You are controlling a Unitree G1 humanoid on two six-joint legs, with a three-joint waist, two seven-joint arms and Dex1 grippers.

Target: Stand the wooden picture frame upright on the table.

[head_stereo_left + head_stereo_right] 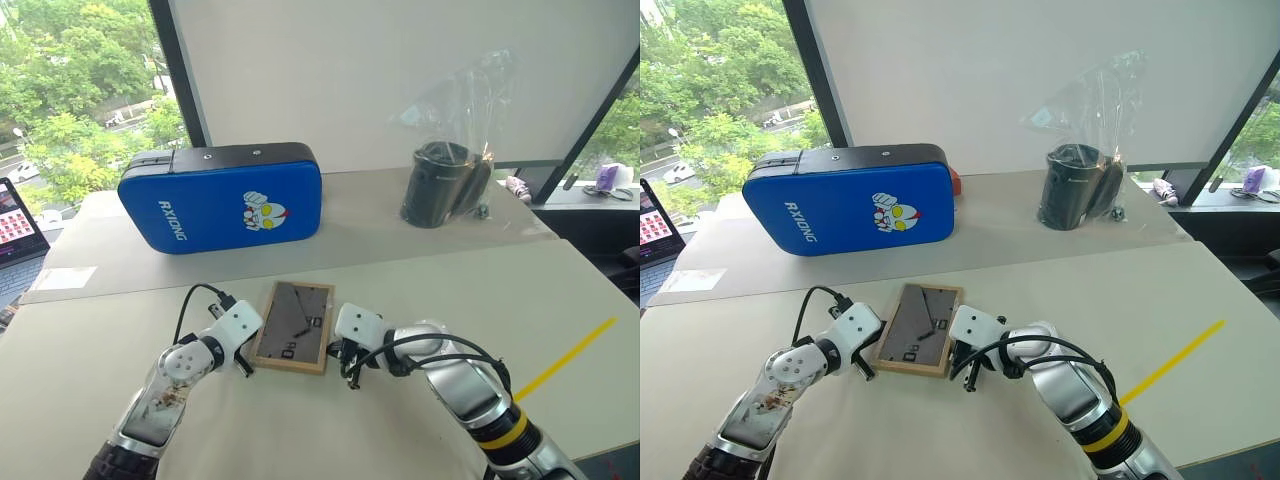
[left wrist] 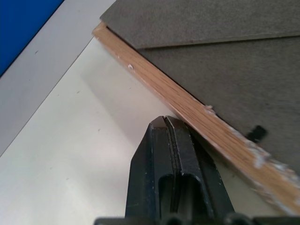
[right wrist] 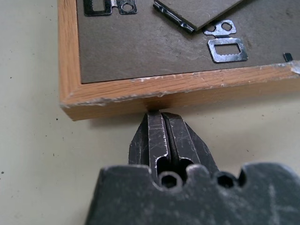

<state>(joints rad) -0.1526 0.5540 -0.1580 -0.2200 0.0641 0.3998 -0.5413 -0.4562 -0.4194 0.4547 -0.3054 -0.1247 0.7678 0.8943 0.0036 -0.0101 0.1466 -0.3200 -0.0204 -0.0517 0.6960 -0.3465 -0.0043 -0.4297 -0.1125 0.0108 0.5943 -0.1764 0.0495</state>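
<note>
The frame (image 1: 293, 326) is lain face-down on the surface (image 1: 560, 300), flanked by closed, empty left hand (image 1: 244, 366) and right hand (image 1: 347, 377); one edge should be levered up evenly.

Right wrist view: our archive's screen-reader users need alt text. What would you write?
The shut right gripper meets the wooden edge of the frame, which lies face down on the table. The frame's grey backboard carries metal hangers.

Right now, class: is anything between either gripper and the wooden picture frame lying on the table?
Nothing visible. The wooden picture frame lies back-up on the table; the left gripper and right gripper, fingers shut, sit right at its opposite edges.
</note>
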